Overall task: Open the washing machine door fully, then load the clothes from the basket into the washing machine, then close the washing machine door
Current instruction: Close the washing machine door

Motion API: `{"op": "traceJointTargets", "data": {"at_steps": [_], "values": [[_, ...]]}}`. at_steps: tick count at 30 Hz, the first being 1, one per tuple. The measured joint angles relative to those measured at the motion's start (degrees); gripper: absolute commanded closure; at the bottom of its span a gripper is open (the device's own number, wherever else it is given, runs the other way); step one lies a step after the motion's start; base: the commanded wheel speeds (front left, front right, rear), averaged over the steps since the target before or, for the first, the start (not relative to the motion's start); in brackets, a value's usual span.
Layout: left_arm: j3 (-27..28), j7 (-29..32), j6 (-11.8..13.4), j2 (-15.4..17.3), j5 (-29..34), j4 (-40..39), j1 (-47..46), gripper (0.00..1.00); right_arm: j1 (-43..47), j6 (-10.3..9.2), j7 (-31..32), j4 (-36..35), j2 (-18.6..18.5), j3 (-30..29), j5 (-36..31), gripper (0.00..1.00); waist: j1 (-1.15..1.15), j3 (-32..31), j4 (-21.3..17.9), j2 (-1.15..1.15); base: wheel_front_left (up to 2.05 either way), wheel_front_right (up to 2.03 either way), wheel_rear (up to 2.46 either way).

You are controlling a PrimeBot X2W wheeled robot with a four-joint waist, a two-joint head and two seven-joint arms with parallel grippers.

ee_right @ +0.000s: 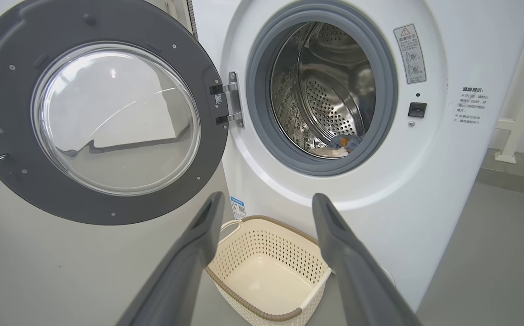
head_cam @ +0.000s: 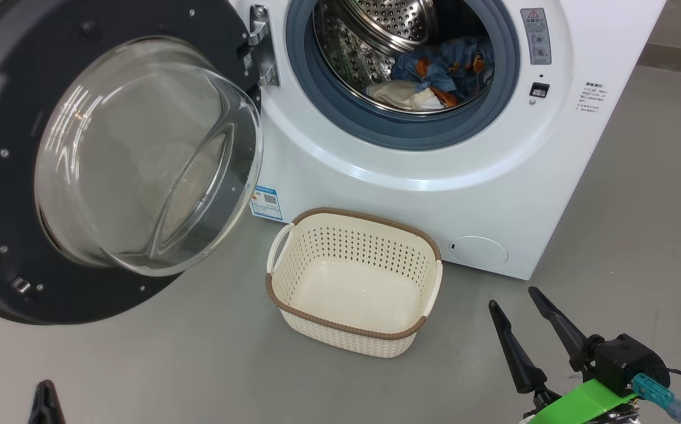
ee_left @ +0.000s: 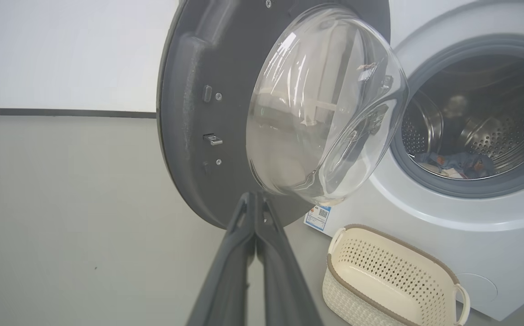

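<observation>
Washing machine door [head_cam: 140, 153] hung wide open, glass dome facing out; clothes [head_cam: 434, 73] (cream one beside blue-orange print) lay inside white washing machine [head_cam: 493, 194]; cream basket [head_cam: 346, 338] stood upright just before it.

A plain laundry room: white washing machine [head_cam: 493, 194] on smooth grey floor [head_cam: 140, 365], white wall [ee_left: 62, 50] alongside

Head view looks steeply down on the washing machine [head_cam: 493, 194]; both wrist views face it from low, sharing the basket [head_cam: 346, 340].
</observation>
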Motion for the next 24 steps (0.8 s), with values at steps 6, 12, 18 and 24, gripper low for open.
{"op": "traceJointTargets", "data": {"at_steps": [6, 12, 18, 24], "values": [[3.21, 0.0, -1.88, -0.07, -2.55, -1.56, -1.02, 1.0, -0.01, 0.0, 0.0, -0.05, -0.08, -0.2, 0.0, 0.0, 0.0, 0.54, -0.37, 0.0, 0.0, 0.0, 0.0], [8.83, 0.0, -5.33, -0.1, -3.97, -2.55, -4.78, 1.0, -0.01, 0.0, 0.0, -0.24, -0.11, -0.54, 0.0, 0.0, 0.0, 1.01, -0.53, 0.0, 0.0, 0.0, 0.0], [14.63, -0.01, -8.06, -0.04, -7.22, -1.9, -8.91, 1.0, -0.02, 0.0, 0.0, -0.55, -0.14, -0.62, 0.01, 0.0, 0.0, 1.48, -0.76, 0.0, 0.0, 0.0, 0.0], [19.6, -0.01, -10.39, 1.16, -14.74, 1.91, -13.45, 1.0, -0.04, 0.0, 0.0, -0.62, -0.21, -0.62, 0.03, 0.0, 0.0, 1.92, -1.14, 0.0, 0.0, 0.0, 0.0]]}}
